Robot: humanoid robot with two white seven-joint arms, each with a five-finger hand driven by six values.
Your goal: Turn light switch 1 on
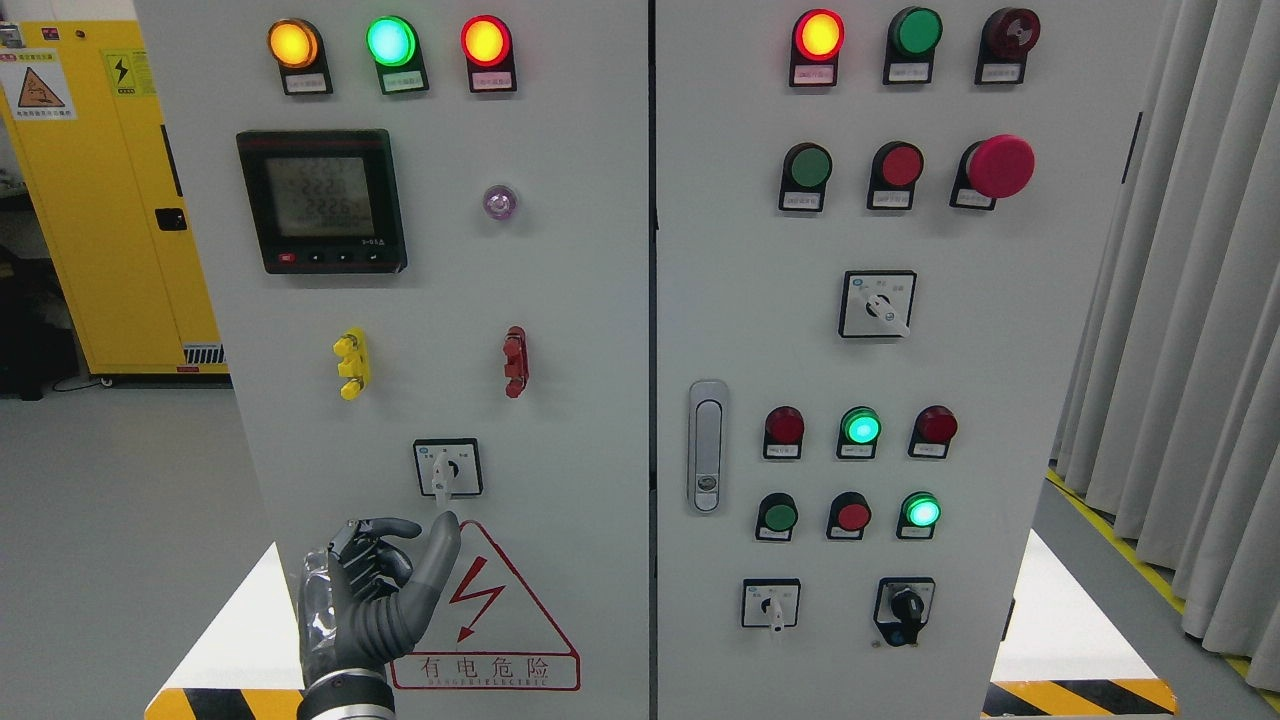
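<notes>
The left hand (375,590) holds nothing, thumb out and fingers loosely curled, its thumb tip just below the switch (446,467) on the grey cabinet (560,420). A yellow locker (95,200) stands left of that cabinet.

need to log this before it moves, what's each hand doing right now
Left hand: dark grey, fingers partly curled, thumb up just below the small white-handled rotary switch, holding nothing.
Right hand: not in view.

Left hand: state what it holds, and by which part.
Nothing is held. The left hand is raised just below the rotary switch, its thumb tip near the switch's handle but not gripping it.
</notes>
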